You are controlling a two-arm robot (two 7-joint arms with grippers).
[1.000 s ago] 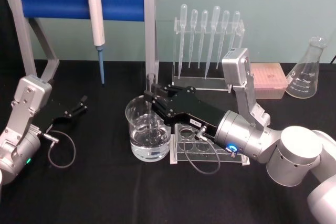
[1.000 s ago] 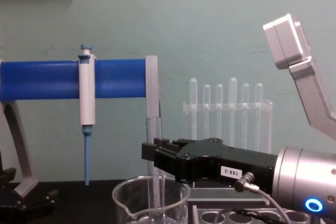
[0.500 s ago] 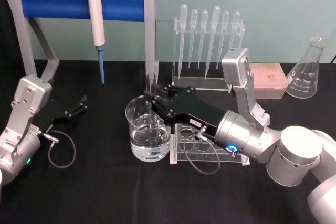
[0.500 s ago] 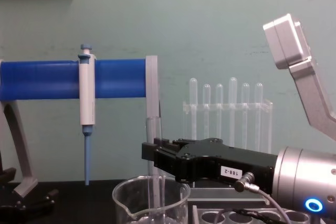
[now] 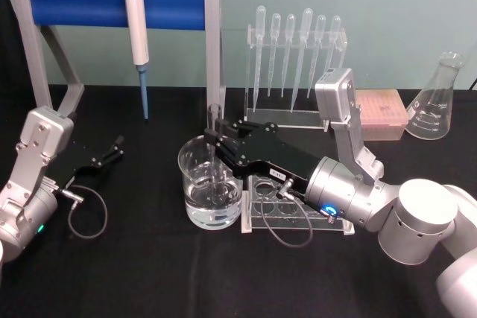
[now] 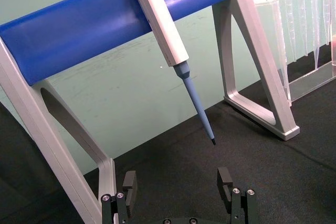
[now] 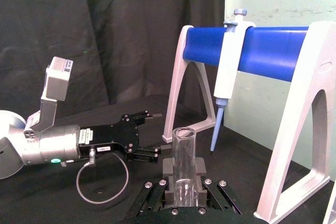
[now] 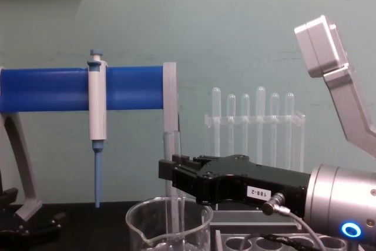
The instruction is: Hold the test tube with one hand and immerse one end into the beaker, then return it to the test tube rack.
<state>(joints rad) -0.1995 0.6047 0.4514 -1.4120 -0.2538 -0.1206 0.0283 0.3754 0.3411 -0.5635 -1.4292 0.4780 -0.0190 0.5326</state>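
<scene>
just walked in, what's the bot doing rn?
The right hand is shut on the test tube, holding it upright with its lower end down inside the beaker, apparently in the liquid. The test tube rack stands right beside the beaker, so the return step is not yet done. The left hand sits parked and open on the left.

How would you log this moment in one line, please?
right gripper: shut on test tube | tube end: in beaker | left gripper: open, parked

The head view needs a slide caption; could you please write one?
Right gripper holds the test tube upright, its lower end inside the beaker; left gripper parked open at left.
</scene>
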